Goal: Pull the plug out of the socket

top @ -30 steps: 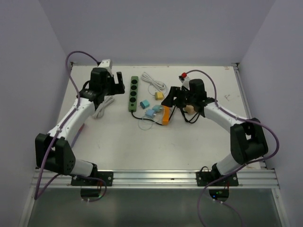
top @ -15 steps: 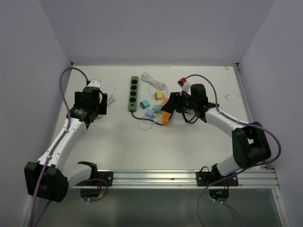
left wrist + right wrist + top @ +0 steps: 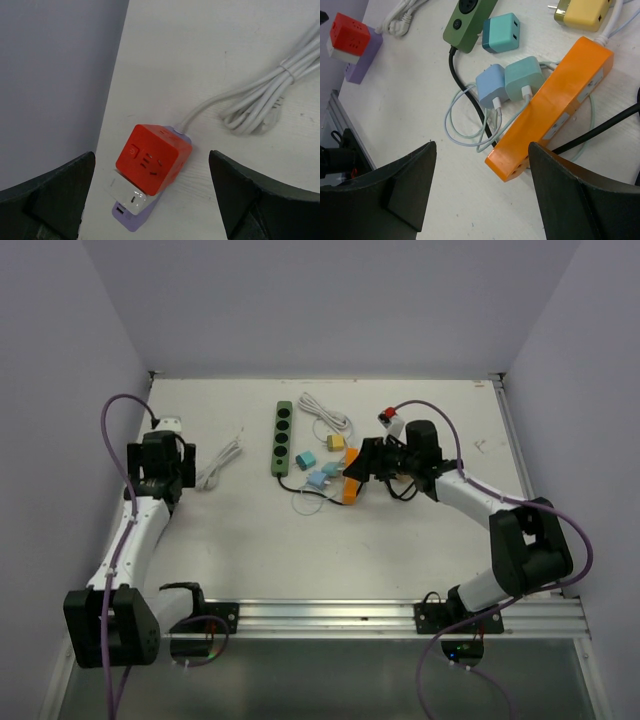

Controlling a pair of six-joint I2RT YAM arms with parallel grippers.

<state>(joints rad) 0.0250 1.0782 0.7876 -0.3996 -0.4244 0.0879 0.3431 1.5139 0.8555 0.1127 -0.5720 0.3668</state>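
Table: white top, walled on three sides.

Left arm: reaches along the left wall. Left gripper has its jaws spread fully, holding nothing, and hangs over a red cube socket that sits on the lavender strip.

Right arm: stretches toward table centre. Right gripper has its jaws apart and is also empty, above the near end of the orange strip.

Dark-green power strip: lies flat at centre-rear, lengthwise front to back, well apart from both grippers. Its black cord leaves the near end and runs under the orange strip.

White cord bundle: lies right of the cube, and its lead runs to the lavender strip.

Small items:
- Teal cube adapter: just beside the green strip's near end.
- Light-blue charger and mint charger: against the orange strip's side.
- Yellow adapter: at the orange strip's far end.
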